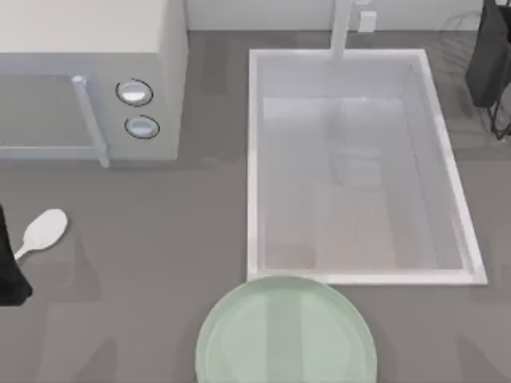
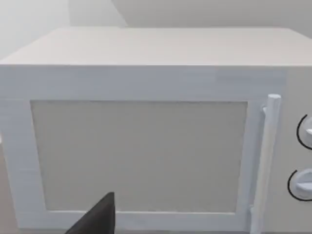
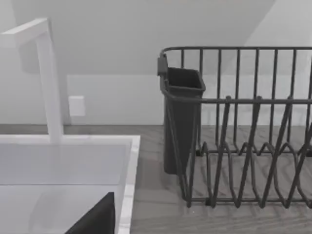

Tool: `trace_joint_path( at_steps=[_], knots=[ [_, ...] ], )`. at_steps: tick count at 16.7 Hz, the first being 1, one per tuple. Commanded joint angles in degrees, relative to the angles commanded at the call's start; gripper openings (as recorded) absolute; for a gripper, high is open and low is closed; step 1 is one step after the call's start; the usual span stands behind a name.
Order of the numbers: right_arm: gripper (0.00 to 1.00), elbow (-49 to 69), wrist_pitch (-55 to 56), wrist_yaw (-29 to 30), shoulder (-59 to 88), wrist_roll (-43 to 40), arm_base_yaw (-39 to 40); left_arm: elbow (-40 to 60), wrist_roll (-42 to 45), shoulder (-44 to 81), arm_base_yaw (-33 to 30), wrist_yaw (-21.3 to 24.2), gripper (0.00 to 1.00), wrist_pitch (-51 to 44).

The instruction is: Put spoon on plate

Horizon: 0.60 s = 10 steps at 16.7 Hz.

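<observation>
I am looking at the spoon (image 1: 44,231) lying on the grey table (image 1: 144,239) at the far left side, its bowl pointing up and right and its thin handle running down toward the dark shape of my left arm (image 1: 9,271) at the picture's edge. The handle end is touching or just beside that dark shape; I cannot tell which. I am also not able to tell if the fingers of the left gripper are released or clenched. Its wrist camera is facing the microwave (image 2: 141,146) door, with a dark finger tip (image 2: 97,217) low in the picture.

The plate (image 1: 286,335) is sitting at the bottom edge of the table, near the front rim of the sink (image 1: 254,159) and well apart from the spoon.

What I am worrying about: the spoon is small and flat, so a grip on the thin handle may slip or turn it, and it could fall short of the plate. The microwave is standing just above the spoon, so lifting too far that way may hit its door handle (image 1: 89,120). A path too far right may drop the spoon into the sink.

The open table between spoon and plate is giving good room for moving.

My right arm (image 1: 489,56) is out of the top view, facing the dish rack (image 3: 243,131) and sink; I cannot tell the state of its fingers either.
</observation>
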Motion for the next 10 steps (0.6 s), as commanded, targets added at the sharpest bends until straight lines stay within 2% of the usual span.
trace_joint_path(
  at_steps=[5, 10],
  knots=[
    [1.00, 0.00, 0.00, 0.00, 0.00, 0.00, 0.00, 3.43, 2.10, 3.71, 0.52, -0.10, 1.00, -2.98],
    [1.00, 0.00, 0.00, 0.00, 0.00, 0.00, 0.00, 17.02, 10.74, 21.98, 2.24, -0.12, 1.00, -15.46]
  ],
)
